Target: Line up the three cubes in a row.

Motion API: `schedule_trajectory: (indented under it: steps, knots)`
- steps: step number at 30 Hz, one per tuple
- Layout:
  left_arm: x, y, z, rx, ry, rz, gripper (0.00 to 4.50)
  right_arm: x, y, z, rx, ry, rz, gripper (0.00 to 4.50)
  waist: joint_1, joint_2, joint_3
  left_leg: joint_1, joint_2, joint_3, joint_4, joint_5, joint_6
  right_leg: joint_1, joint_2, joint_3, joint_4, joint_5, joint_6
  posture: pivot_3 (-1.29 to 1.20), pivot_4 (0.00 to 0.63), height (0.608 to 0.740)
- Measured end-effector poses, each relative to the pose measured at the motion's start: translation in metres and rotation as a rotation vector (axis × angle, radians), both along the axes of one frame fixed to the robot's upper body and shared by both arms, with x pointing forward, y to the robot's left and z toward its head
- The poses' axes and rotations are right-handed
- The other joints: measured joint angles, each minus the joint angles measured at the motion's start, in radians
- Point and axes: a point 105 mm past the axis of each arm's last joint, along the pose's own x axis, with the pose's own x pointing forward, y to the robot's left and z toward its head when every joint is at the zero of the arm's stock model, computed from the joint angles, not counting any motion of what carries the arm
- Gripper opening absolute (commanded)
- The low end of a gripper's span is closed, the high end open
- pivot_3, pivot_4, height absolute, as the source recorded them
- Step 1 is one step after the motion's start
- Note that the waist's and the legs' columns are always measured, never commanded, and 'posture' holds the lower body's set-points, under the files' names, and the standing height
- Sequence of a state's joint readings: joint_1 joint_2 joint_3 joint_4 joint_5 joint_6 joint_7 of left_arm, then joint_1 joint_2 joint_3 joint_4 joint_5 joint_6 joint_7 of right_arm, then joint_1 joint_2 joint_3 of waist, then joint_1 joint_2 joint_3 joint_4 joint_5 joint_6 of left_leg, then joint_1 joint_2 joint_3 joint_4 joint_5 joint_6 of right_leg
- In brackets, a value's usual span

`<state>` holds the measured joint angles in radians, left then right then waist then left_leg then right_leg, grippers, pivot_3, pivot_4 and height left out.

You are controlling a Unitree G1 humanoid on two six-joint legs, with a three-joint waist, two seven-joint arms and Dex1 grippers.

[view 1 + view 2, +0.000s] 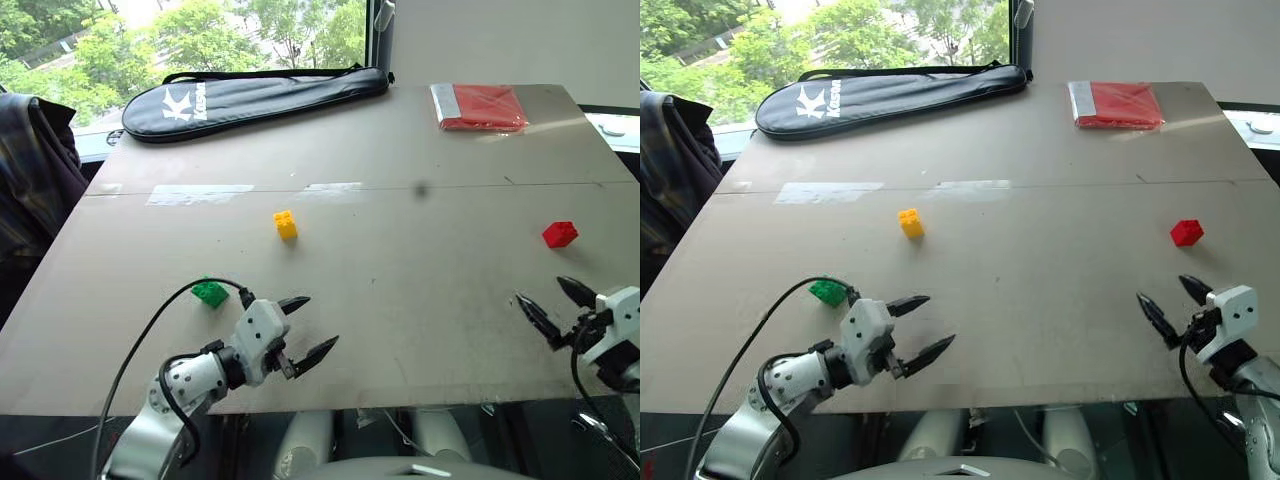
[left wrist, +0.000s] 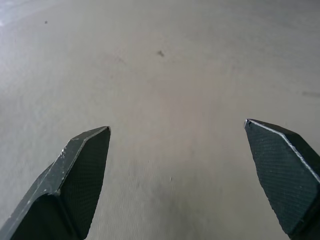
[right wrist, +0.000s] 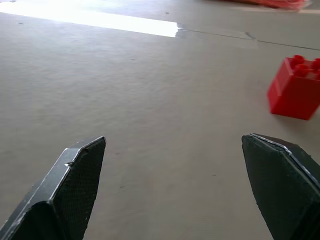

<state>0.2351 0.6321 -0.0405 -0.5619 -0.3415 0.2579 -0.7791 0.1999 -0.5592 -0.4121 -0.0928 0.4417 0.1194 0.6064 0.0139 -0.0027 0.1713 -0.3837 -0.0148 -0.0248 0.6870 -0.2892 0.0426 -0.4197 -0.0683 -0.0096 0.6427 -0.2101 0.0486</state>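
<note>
Grey and scuffed, the counter [image 1: 420,290] fills most of the head views, with green trees showing through a window along the upper left edge. A long black racket bag [image 1: 255,100] lies across the upper left of the counter, and a flat red packet [image 1: 480,107] sits at the upper right. A dark plaid garment [image 1: 35,170] at the left edge is cut off by the frame, so what it hangs on cannot be made out.

The yellow brick [image 1: 285,224] stands near the centre of the frame. The green brick [image 1: 210,293] sits at lower left; a black cable curves over the counter just beside it and partly crosses it in the right eye view. The red brick [image 1: 560,234] is at the right, well apart from the other two (the three form a wide, loose triangle, not a row). In the right wrist view the red brick [image 3: 295,87] is cut off at the frame edge.

The left hand [image 1: 308,325] hovers at lower centre-left, to the right of the green brick, its two black fingers spread wide and holding nothing. The right hand [image 1: 556,306] is at the lower right, below the red brick and clear of it, fingers likewise wide apart and empty; its arm runs off the frame edge.
</note>
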Motion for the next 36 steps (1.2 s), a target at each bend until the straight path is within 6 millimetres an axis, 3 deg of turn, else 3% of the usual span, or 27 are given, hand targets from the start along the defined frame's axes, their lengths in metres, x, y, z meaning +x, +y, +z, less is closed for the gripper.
schedule_trajectory:
  steps: [5, 9, 14, 18, 21, 25, 26, 32, 35, 36]
  knots:
    - [0.01, -0.016, 0.035, 0.001, -0.035, -0.134, 4.4, 0.034, -0.033, 0.005, -0.024, 0.051, -0.174, 4.5, -0.001, 0.0, 0.0, 0.0, 0.0, 0.001, 0.001, 0.0, 0.0, 0.0, 0.002, 0.001, 0.0, 0.001, 0.0, 0.0, 0.15, 0.694]
    - [0.019, -0.034, 0.063, -0.002, -0.081, -0.21, 4.4, 0.065, -0.047, 0.02, 0.024, 0.035, -0.255, 4.5, -0.004, 0.0, 0.0, 0.0, -0.001, 0.002, 0.001, 0.0, 0.0, 0.001, 0.003, 0.002, 0.0, 0.003, 0.002, 0.0, 0.15, 0.694]
    - [0.024, -0.047, 0.071, -0.011, -0.072, -0.234, 4.4, 0.085, -0.048, 0.026, 0.074, 0.039, -0.275, 4.5, -0.003, 0.0, 0.0, 0.0, 0.0, 0.001, 0.0, 0.0, 0.0, 0.0, 0.004, 0.002, 0.0, 0.003, 0.003, 0.0, 0.15, 0.694]
    - [0.025, -0.052, 0.072, -0.015, -0.061, -0.241, 4.4, 0.092, -0.05, 0.02, 0.095, 0.074, -0.287, 4.5, -0.003, 0.0, 0.0, 0.0, 0.0, 0.001, 0.0, 0.0, 0.0, 0.0, 0.004, 0.003, 0.0, 0.003, 0.003, 0.0, 0.15, 0.694]
    - [0.026, -0.052, 0.072, -0.013, -0.058, -0.236, 4.5, 0.092, -0.05, 0.015, 0.107, 0.095, -0.279, 3.64, -0.003, 0.0, 0.0, 0.0, 0.0, 0.002, 0.0, 0.0, 0.0, 0.0, 0.004, 0.004, 0.0, 0.003, 0.003, 0.0, 0.15, 0.694]
    - [0.026, -0.051, 0.071, -0.009, -0.058, -0.234, 4.5, 0.093, -0.045, 0.01, 0.11, 0.124, -0.253, 1.61, -0.005, 0.0, 0.0, 0.0, 0.0, 0.002, 0.0, 0.0, 0.0, 0.0, 0.004, 0.004, 0.0, 0.003, 0.003, 0.0, 0.15, 0.694]
    - [0.026, -0.051, 0.071, -0.008, -0.058, -0.234, 4.5, 0.093, -0.045, 0.01, 0.109, 0.126, -0.249, 1.29, -0.005, 0.0, 0.0, 0.001, 0.0, 0.002, 0.0, 0.0, 0.0, 0.0, 0.004, 0.004, 0.0, 0.003, 0.003, 0.0, 0.15, 0.694]
    - [0.026, -0.05, 0.071, 0.004, -0.067, -0.231, 4.5, 0.091, -0.041, 0.011, 0.099, 0.136, -0.21, 1.3, -0.006, 0.0, 0.0, 0.0, 0.0, 0.002, 0.0, 0.0, 0.0, 0.0, 0.004, 0.004, 0.0, 0.003, 0.003, 0.0, 0.15, 0.694]
    - [0.026, -0.049, 0.07, 0.013, -0.064, -0.238, 4.5, 0.084, -0.02, 0.011, 0.049, 0.154, -0.037, 1.3, -0.007, 0.0, 0.001, 0.0, 0.0, 0.002, 0.0, 0.0, 0.0, 0.0, 0.004, 0.004, 0.0, 0.003, 0.003, 0.0, 0.15, 0.694]
    - [0.025, -0.048, 0.07, 0.025, -0.061, -0.247, 4.5, 0.079, -0.004, 0.011, 0.009, 0.158, 0.096, 1.3, -0.007, 0.0, 0.001, 0.0, 0.0, 0.002, 0.0, 0.0, 0.0, 0.0, 0.004, 0.004, 0.0, 0.003, 0.003, 0.0, 0.15, 0.694]
